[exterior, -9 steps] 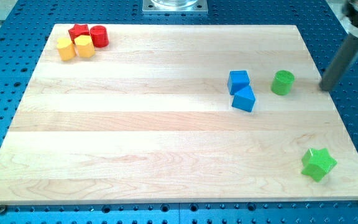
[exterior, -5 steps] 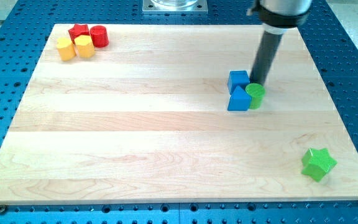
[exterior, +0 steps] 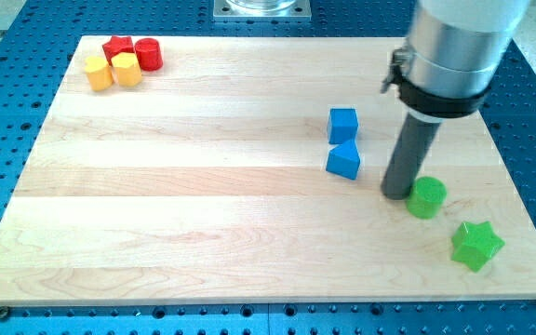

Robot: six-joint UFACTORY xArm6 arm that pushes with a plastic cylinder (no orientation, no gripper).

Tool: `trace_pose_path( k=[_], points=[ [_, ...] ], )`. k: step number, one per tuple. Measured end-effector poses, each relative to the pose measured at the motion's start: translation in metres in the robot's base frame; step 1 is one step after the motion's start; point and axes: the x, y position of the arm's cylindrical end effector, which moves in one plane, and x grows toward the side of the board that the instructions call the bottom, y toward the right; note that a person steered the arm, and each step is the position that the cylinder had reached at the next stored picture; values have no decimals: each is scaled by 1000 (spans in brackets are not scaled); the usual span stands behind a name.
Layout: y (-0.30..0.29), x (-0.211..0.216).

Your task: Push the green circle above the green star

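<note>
**A:** Wooden board [exterior: 203, 233] on blue pegboard bench [exterior: 7, 112]. What's nearest the view's bottom?

**B:** Green star [exterior: 476, 245], low on the board's right side, near the board's bottom-right corner. Taking the star as landmark from here.

**A:** Green circle?

**B:** Green circle [exterior: 426, 197] sits just up and to the view's left of the star, close but apart, a strip of bare wood between them. So it's up-left of the star, not straight above it.

**A:** And the rod?

**B:** My tip [exterior: 397, 194] is down on the board, right at the circle's left edge, touching or nearly so; can't tell which. Rel. to the star it's further left and a bit higher. Dark rod rises into a wide silver arm body at the view's top right. No pincer on this arm, so nothing released, clenched or grasped; just a bare rod end.

**A:** Further back?

**B:** Two blue blocks, well left of and above the star. Blue wedge-shaped block [exterior: 343, 161] first, blue cube [exterior: 343, 125] just behind it, v. close, contact unclear.

**A:** Farthest?

**B:** Tight cluster at the board's top-left corner, diagonally opposite the star: two yellow blocks [exterior: 113, 71] in front, red star-like block [exterior: 116, 46] and red cylinder [exterior: 149, 54] behind.
</note>
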Motion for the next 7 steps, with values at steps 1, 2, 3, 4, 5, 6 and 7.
trace_pose_path(
  k=[1, 2, 3, 4, 5, 6, 7],
  points=[
    [4, 3],
    [-10, 15],
    [7, 49],
    [31, 32],
    [-1, 15],
    [-104, 14],
    [-134, -24]
  ],
)
